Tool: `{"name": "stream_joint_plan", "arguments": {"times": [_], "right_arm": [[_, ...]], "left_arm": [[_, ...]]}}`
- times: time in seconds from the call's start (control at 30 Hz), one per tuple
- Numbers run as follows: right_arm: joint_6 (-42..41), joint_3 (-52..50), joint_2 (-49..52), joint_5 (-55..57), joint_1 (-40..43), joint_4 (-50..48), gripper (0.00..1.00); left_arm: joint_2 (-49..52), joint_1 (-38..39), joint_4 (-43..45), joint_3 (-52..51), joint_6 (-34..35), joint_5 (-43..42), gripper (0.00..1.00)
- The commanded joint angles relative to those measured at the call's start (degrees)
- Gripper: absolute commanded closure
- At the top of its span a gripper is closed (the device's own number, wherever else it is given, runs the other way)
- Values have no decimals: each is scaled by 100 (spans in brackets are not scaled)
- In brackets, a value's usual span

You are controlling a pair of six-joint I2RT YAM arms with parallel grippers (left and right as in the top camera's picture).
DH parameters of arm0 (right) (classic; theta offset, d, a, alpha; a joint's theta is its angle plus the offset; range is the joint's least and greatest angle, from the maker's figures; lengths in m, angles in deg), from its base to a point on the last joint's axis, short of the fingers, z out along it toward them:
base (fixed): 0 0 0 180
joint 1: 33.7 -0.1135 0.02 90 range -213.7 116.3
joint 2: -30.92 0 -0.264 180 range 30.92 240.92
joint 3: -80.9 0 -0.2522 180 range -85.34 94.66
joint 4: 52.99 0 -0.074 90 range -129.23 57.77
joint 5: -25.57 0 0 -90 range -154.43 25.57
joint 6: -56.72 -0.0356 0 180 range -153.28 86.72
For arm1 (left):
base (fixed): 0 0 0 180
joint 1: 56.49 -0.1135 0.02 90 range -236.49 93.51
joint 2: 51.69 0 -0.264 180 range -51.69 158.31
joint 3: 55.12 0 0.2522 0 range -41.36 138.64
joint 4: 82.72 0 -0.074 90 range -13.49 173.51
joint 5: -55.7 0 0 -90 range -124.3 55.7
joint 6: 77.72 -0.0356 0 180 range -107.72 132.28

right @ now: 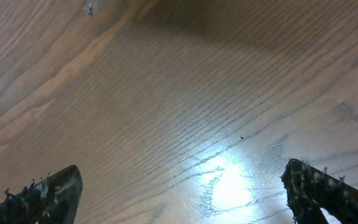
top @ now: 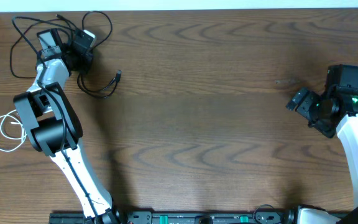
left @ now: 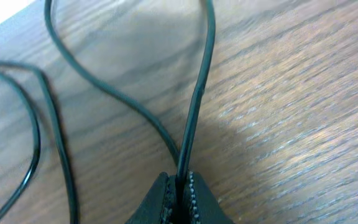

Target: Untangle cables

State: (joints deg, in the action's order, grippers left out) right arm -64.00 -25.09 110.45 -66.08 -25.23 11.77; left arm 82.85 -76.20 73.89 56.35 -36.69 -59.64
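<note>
Black cable lies heaped in loose loops at the far left corner of the counter, and the left claw sits right on top of that heap; its jaws are pinched together on a single strand, which runs straight away from the fingertips before curving off into a wide loop; other strands cross the wood just beside it. The plug end trails out of the heap toward the middle of the counter, so the cable's free length points that way, and a pull in that direction would likely draw the loops open. The right claw hovers well apart at the opposite edge, jaws spread wide, holding nothing, bare wood beneath; the left arm is far nearer. A white cable coils separately by the left edge, apart from the black heap.
</note>
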Motion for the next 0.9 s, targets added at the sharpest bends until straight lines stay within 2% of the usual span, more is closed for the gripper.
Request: {"name": "stream_joint_plan", "arguments": {"times": [0.0,0.2,0.23,0.27,0.33,0.47,0.6,0.73,0.87], "right_arm": [[79,-4,-2,66,55,2,1],[79,-4,-2,66,55,2,1],[79,-4,-2,66,55,0,1],[79,-4,-2,66,55,2,1],[79,-4,-2,66,55,2,1],[79,-4,-2,66,55,0,1],[79,-4,-2,66,55,2,1],[79,-4,-2,66,55,2,1],[79,-4,-2,66,55,2,1]], "left_arm": [[-79,17,81,2,-201,-675,92],[-83,11,33,2,-197,-741,91],[-83,11,7,2,-173,-658,65],[-83,13,-11,2,-127,-531,49],[-83,13,-35,2,-66,-291,1],[-103,13,-35,2,313,146,1],[-260,13,-31,2,898,184,1],[-608,13,-33,2,1019,186,1],[-1163,13,-61,2,1849,186,2]]}}
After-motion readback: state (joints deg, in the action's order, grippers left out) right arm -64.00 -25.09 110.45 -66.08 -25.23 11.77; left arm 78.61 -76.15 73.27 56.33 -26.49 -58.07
